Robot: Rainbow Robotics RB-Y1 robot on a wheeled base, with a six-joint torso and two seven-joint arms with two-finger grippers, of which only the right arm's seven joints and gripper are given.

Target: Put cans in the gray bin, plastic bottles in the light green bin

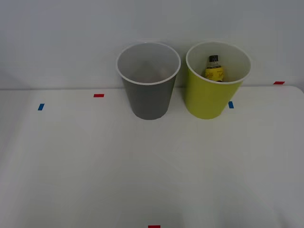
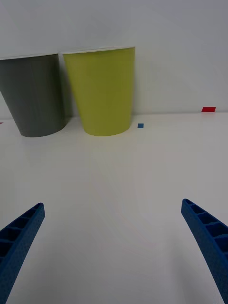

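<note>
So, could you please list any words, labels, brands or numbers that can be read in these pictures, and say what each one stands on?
Nothing can be read.
Bottle inside the light green bin: its yellow label carries dark print, too small and blurred to read.
Gray bin: no lettering on it.
Red tape mark and blue tape mark on the table: plain colour, no text.

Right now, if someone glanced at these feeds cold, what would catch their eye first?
Two tall tapered plastic bins stand side by side at the white table's far edge: the dark gray bin on the left, the yellow-green bin on the right. A small black-capped, yellow-labelled bottle sits inside the green one. Nearer, the right gripper hangs open over the table.
</note>
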